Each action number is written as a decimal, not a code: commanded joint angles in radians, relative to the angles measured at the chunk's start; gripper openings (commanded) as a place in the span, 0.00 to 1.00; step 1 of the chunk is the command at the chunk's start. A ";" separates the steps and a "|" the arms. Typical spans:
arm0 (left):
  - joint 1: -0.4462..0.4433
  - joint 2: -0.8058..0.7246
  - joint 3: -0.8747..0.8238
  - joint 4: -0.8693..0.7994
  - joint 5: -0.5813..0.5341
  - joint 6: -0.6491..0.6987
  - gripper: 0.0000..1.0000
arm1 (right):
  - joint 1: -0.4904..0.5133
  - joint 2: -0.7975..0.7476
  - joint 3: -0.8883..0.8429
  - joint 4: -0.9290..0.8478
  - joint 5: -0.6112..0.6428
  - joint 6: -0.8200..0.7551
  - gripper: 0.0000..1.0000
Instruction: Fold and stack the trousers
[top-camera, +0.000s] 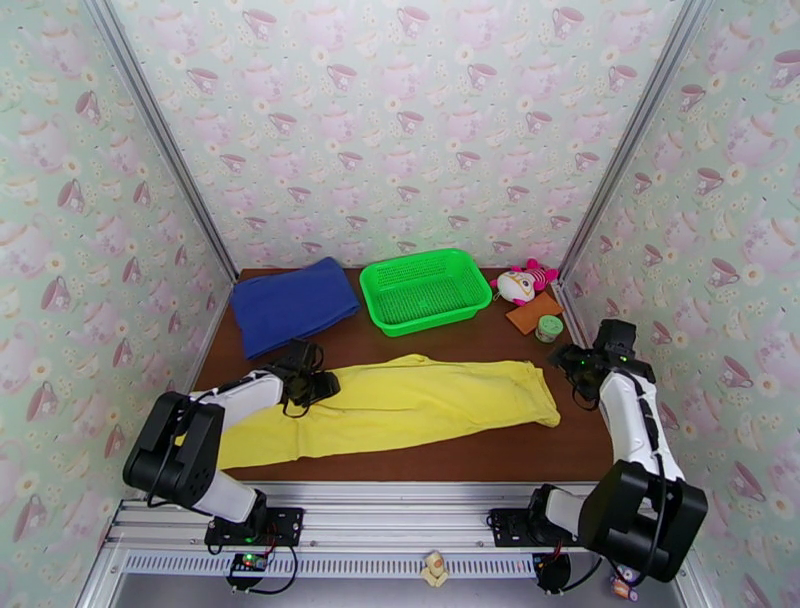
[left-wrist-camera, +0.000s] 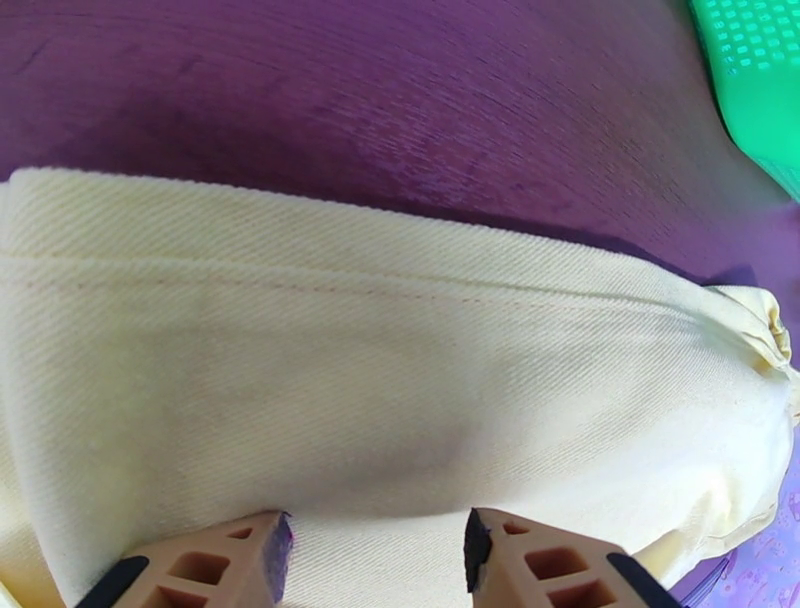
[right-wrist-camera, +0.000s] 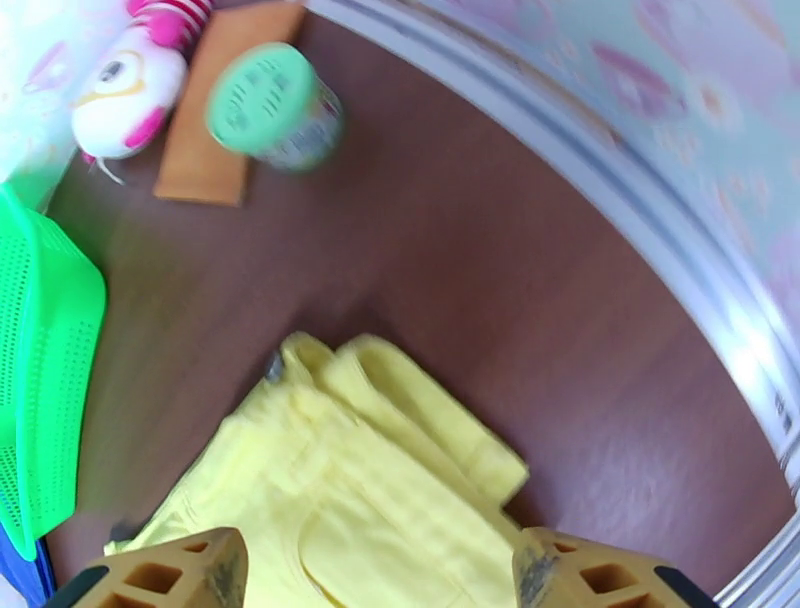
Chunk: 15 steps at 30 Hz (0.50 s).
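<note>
The yellow trousers (top-camera: 400, 405) lie flat on the brown table, stretched from front left to the right. My left gripper (top-camera: 325, 385) rests low over their upper edge at the left-middle. In the left wrist view its fingers (left-wrist-camera: 220, 565) stand apart over the cloth (left-wrist-camera: 400, 350), with nothing pinched between them, so the left gripper (left-wrist-camera: 378, 540) is open. My right gripper (top-camera: 565, 365) hovers over the trousers' right end. In the right wrist view the right gripper (right-wrist-camera: 380, 565) is open above the layered cloth end (right-wrist-camera: 350, 500), holding nothing.
A green basket (top-camera: 425, 290) stands behind the trousers, with a folded dark blue cloth (top-camera: 293, 303) to its left. At the back right lie a plush toy (top-camera: 522, 283), a brown pad (top-camera: 533, 313) and a small green-lidded jar (top-camera: 548, 327). Walls enclose the table.
</note>
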<state>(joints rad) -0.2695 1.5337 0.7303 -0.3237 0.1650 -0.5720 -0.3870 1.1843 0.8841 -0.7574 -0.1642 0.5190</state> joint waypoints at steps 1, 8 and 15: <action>0.013 0.016 -0.049 -0.080 0.000 0.018 0.52 | 0.001 -0.071 -0.107 -0.029 -0.118 0.162 0.71; 0.006 -0.005 -0.049 -0.049 0.054 0.036 0.52 | 0.011 -0.206 -0.262 -0.127 -0.008 0.262 0.67; 0.000 -0.038 -0.054 -0.066 0.045 0.050 0.52 | 0.010 -0.019 -0.252 0.060 -0.064 0.278 0.57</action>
<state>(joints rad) -0.2653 1.5105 0.7078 -0.3111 0.2016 -0.5407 -0.3786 1.0801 0.6147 -0.7883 -0.2127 0.7795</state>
